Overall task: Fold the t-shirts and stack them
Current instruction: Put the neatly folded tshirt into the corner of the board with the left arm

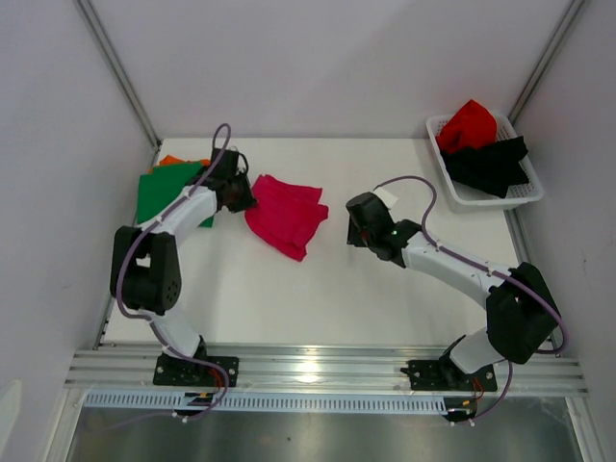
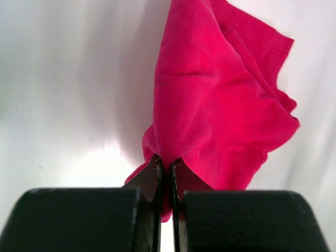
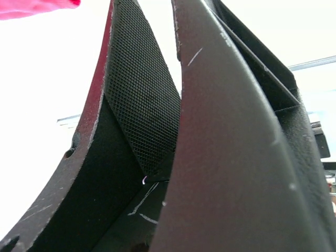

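Black fingers (image 2: pixel 79 220) of the left gripper (image 2: pixel 167 164) fill the bottom of the left wrist view, pressed together on a fold of the magenta-pink soft cloth t-shirt (image 2: pixel 220 105), which bunches out beyond them in loose creases and ends in a hemmed edge at the top right.

From above, the left gripper (image 1: pixel 239 192) sits at that shirt's left edge. The shirt (image 1: pixel 287 217) lies crumpled and roughly fan-shaped on the white table top (image 1: pixel 318 298), in the middle toward the far side.

A ribbed aluminium rail (image 1: pixel 318 371) along the near edge carries the 2 arm bases. Plain pale walls (image 1: pixel 318 58) close the space on 3 sides, with grey metal struts rising at the 2 far corners.

Behind the left arm at the far left, a flat green t-shirt (image 1: pixel 164 192) lies on the table with an orange t-shirt (image 1: pixel 171 160) showing at its far edge.

At the far right, a white plastic lattice basket (image 1: pixel 486 200) holds a heaped red t-shirt (image 1: pixel 469 123) and a black t-shirt (image 1: pixel 491 162) that drapes over its rim.

To the right of the pink shirt and apart from it is the right gripper (image 1: pixel 361 226). In its own view the 2 dark fingers (image 3: pixel 142 105) stand close with nothing between them; they do not meet. A strip of the pink shirt (image 3: pixel 37 6) shows at the top left.
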Controlling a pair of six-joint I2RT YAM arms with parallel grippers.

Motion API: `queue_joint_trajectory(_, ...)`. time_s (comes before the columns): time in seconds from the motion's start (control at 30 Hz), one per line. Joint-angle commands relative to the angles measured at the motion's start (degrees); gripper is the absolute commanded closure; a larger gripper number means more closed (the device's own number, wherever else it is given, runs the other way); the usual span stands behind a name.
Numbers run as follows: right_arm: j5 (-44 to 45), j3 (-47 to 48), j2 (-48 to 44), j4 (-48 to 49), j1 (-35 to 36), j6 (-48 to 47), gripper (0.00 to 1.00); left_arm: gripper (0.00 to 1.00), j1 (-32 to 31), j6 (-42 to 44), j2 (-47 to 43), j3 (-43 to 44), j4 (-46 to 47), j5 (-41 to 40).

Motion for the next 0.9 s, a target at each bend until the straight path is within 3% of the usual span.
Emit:
queue_joint_trajectory(0.0,2.0,-0.3,-1.8,-0.7,-0.7,-1.1,0.62,0.99,2.9,3.2,2.6,6.4,-3.3,2.2)
queue_joint_trajectory(0.6,0.7,0.8,1.6,-0.8,-1.9,-2.2,0.62,0.99,14.6,4.4,3.6,13.4,-6.9,2.1)
queue_joint_trajectory(0.87,0.3,2.5,4.1,-1.5,-2.0,-2.7,0.62,0.99,17.6,6.9,7.8,25.9,-12.0,2.0)
